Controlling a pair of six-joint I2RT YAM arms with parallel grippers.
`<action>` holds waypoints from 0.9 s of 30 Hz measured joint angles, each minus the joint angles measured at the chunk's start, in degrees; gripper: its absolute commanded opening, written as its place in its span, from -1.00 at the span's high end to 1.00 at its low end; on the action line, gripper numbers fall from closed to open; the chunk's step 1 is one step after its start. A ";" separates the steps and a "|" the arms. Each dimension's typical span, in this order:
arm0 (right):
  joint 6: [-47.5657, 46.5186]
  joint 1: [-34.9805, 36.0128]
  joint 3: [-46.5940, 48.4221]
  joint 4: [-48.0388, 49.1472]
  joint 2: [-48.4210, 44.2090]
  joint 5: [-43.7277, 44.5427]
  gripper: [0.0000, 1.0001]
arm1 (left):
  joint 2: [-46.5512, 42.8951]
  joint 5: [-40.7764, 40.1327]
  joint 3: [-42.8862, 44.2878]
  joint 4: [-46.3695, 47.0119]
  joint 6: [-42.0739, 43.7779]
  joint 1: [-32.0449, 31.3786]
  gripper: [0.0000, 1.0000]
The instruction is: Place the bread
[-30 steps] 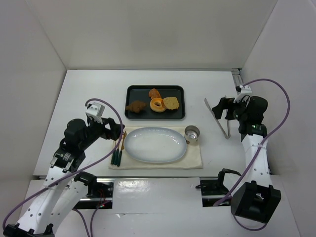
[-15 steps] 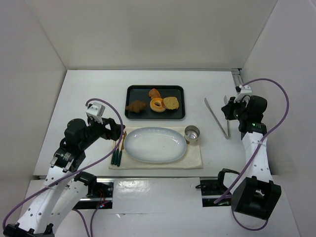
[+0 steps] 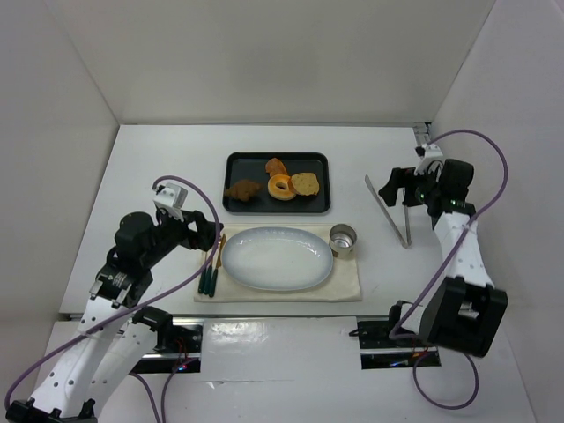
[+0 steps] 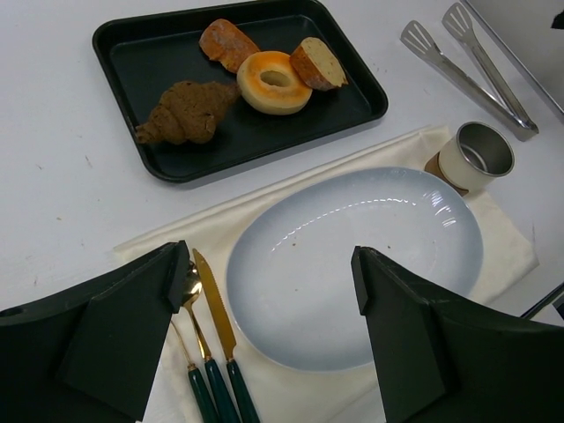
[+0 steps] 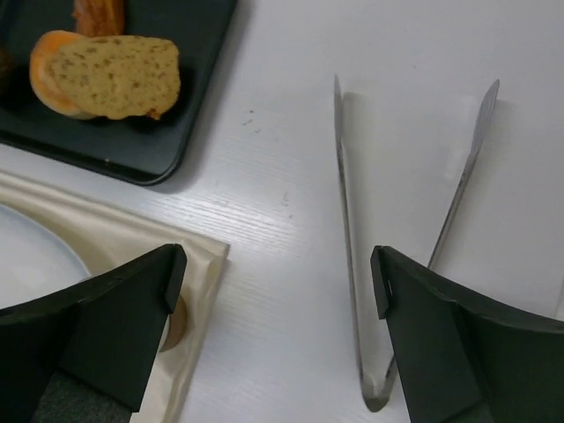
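Note:
The bread (image 3: 305, 183) is a flat tan slice with a golden crust, lying at the right end of the black tray (image 3: 235, 161). It leans on the orange ring doughnut (image 3: 282, 187). It also shows in the left wrist view (image 4: 317, 63) and the right wrist view (image 5: 113, 75). My left gripper (image 3: 214, 236) is open and empty, above the left end of the white oval plate (image 3: 278, 258). My right gripper (image 3: 401, 187) is open and empty, above the metal tongs (image 3: 388, 210), well right of the tray.
A dark brown lumpy pastry (image 3: 242, 189) and an orange-brown piece (image 3: 276, 166) also lie on the tray. The plate sits on a cream napkin (image 3: 348, 282) with gold cutlery (image 3: 210, 269) on its left and a metal cup (image 3: 343, 238) on its right.
My right arm has shifted a little toward the back and turned its wrist over the tongs. The left arm and the food have not moved.

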 measured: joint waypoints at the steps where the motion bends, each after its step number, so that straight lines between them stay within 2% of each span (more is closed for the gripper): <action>1: -0.42 0.02 1.77 -0.07 3.04 0.44 -1.00 | -0.11 0.02 0.00 0.00 0.00 0.00 -0.83; 7: -5.09 1.27 12.83 0.07 19.65 9.40 -1.00 | -1.97 0.70 0.00 0.00 -0.24 -0.04 -0.83; 12: -9.86 4.76 12.33 0.72 27.02 18.84 -1.00 | -3.06 1.62 0.00 0.00 -0.72 -0.04 -0.83; 17: -12.87 9.09 10.75 0.68 28.85 23.89 -1.00 | -3.72 2.69 0.00 -0.02 -1.51 -0.04 -0.81; 27: -15.26 8.90 8.83 0.66 28.72 26.86 -1.00 | -5.51 4.07 0.00 0.04 -1.66 -0.04 -0.81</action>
